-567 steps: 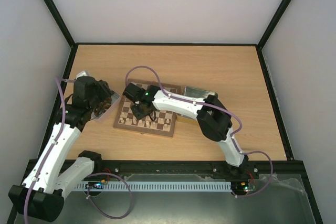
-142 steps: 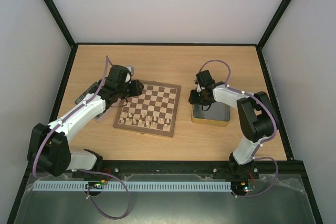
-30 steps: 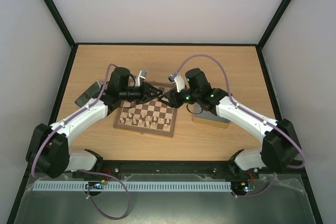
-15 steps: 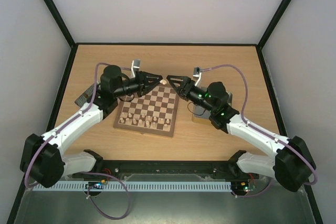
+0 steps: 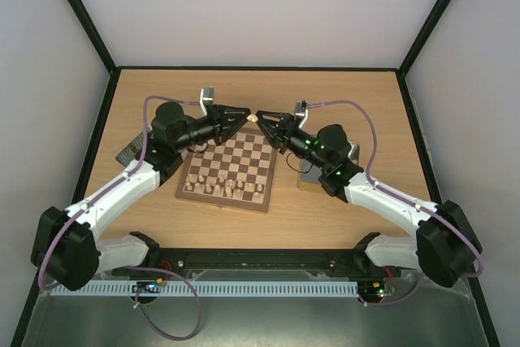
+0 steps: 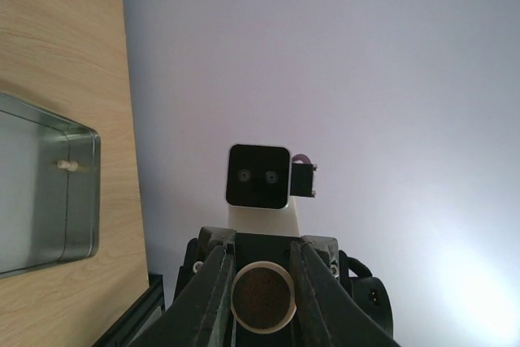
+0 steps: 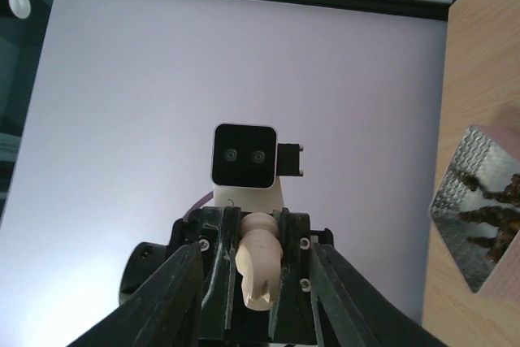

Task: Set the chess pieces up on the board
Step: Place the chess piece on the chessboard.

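The board (image 5: pixel 222 201) lies mid-table, with pale chess pieces (image 5: pixel 230 187) standing along its near rows. Both arms meet tip to tip above its far edge. My left gripper (image 5: pixel 244 117) (image 6: pixel 262 282) is shut on a pale knight (image 5: pixel 253 119) (image 7: pixel 258 270). In the left wrist view the knight's round brown felt base (image 6: pixel 262 297) faces the camera. My right gripper (image 5: pixel 263 118) (image 7: pixel 258 306) faces it head-on. Its jaws stand open, outside the left gripper's fingers (image 7: pixel 226 270), and do not touch the knight.
A metal tin (image 5: pixel 315 182) sits right of the board, partly under the right arm; its inside (image 6: pixel 41 201) holds a pale piece (image 6: pixel 67 166). A grey tray (image 5: pixel 132 152) (image 7: pixel 455 193) with dark pieces (image 7: pixel 487 217) lies left of the board.
Both grippers rose and closed in until tip to tip. The pale knight stayed in the left gripper.
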Tool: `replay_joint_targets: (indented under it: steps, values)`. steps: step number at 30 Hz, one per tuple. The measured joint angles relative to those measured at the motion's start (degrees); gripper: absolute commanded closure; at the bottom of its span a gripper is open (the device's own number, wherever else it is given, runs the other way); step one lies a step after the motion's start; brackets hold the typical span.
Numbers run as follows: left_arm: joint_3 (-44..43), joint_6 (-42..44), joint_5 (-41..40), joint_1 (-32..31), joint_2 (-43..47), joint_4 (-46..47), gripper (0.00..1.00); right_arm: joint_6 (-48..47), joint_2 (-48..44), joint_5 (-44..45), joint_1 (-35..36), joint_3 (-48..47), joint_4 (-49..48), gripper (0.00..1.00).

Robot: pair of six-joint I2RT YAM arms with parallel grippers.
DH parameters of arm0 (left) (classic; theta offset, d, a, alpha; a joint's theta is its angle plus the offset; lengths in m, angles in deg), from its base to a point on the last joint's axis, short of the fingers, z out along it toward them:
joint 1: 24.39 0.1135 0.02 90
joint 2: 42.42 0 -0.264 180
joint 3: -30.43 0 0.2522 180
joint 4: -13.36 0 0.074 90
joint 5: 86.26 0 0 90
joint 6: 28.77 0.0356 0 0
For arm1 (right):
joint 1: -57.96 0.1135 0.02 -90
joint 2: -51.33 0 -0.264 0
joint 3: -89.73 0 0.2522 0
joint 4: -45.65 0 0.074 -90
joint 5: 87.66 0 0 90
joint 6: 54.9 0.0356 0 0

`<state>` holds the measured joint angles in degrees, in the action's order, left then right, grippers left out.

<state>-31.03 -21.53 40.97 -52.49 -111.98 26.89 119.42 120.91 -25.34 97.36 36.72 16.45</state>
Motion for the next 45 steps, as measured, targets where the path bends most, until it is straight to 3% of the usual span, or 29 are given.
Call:
replay_joint_targets:
  steps: [9,12,15,18,26,35,45]
  values:
    - [0.61,0.02,0.0,0.0,-0.13,0.98,0.83,2.1,3.54,-2.38,0.0,-1.49,-2.23,0.97]
    - [0.94,0.48,-0.22,0.11,-0.04,1.18,0.72,2.99,3.67,-2.38,0.0,-1.53,-2.05,0.98]
    - [0.98,2.84,-1.25,0.09,0.44,-1.53,0.54,0.74,3.61,-2.36,0.0,-2.64,0.92,0.98]
    - [0.96,8.57,-4.98,0.11,1.75,-8.46,0.44,-4.35,3.21,-1.81,0.0,-5.2,9.4,0.98]
    - [1.42,26.93,-24.87,3.54,9.4,-34.27,0.38,-27.06,6.49,3.63,0.5,-18.88,45.86,0.98]
    - [1.31,42.1,-43.17,4.37,18.93,-48.24,0.36,-44.63,22.03,14.71,12.0,-34.36,83.14,0.98]
    - [1.27,48.81,-50.47,4.94,24.46,-52.57,0.36,-48.98,32.26,17.86,19.74,-42.4,96.91,0.98]
